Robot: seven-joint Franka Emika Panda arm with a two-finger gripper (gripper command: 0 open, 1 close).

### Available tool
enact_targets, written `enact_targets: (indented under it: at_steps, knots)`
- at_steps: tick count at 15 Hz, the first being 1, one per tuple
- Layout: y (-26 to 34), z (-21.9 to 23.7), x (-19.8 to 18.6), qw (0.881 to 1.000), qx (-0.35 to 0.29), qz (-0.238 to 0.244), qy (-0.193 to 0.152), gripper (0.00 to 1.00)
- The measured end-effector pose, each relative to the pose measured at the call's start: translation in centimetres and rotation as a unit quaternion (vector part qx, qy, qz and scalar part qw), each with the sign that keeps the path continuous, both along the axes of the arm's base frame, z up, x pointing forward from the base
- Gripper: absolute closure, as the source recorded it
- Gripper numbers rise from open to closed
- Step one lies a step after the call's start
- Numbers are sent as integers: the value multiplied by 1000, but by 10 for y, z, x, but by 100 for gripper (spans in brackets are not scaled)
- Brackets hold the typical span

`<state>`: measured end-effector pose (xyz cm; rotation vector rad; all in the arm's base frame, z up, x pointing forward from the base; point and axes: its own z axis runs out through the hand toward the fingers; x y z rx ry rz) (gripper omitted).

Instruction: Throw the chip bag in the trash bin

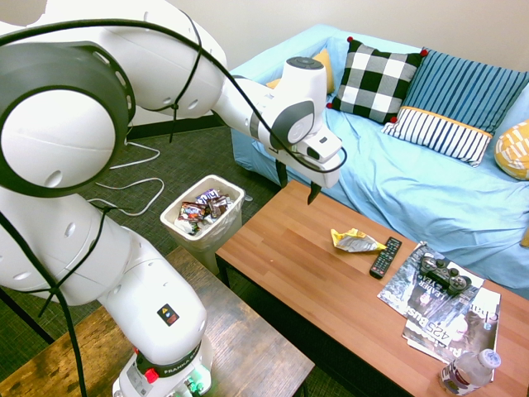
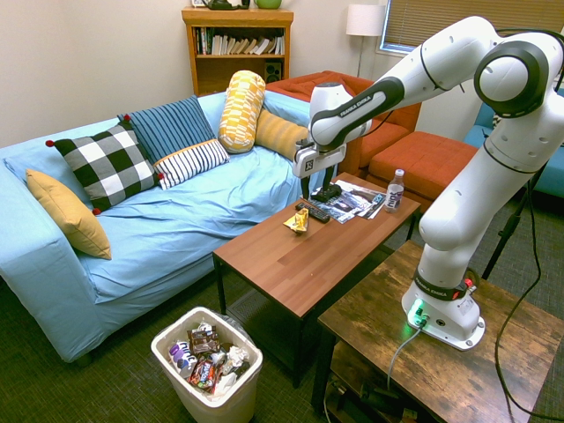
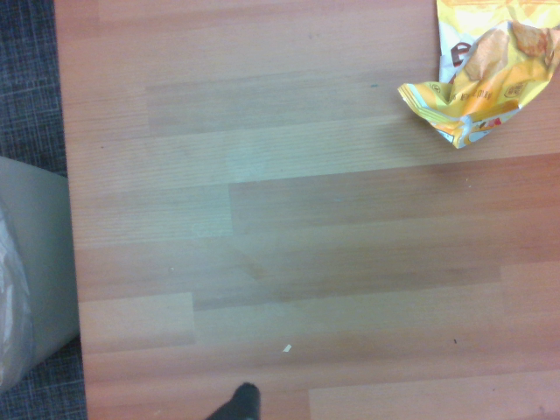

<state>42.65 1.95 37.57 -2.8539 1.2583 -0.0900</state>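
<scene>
chip bag (image 3: pixel 492 73) cut by frame edge

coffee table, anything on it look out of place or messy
Yes: a crumpled chip bag lies on the table beside the remote, litter among tidy things. The magazines sit slightly askew with a game controller on top. Nothing is spilled; the bottle stands upright.

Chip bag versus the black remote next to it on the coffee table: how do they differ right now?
The chip bag is yellow, crumpled foil with silvery patches; the remote is black, rigid and straight. The chip bag lies puffed and folded, while the remote lies flat with its buttons up. The chip bag sits nearer the pincer than the remote, which lies toward the magazines. Both rest on the coffee table, close beside each other, neither held.
</scene>
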Motion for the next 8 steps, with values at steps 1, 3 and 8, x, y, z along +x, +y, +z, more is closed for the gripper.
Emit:
enact_targets:
  at_steps: [1, 3, 8]
  knots:
    - [0, 0, 1, 1000, 2, -1, 0, 0]
    - [-1, 1, 5, 1000, 9, -10, -3, 0]
    - [-49, -17, 71, 996, 21, -85, -23, 0]
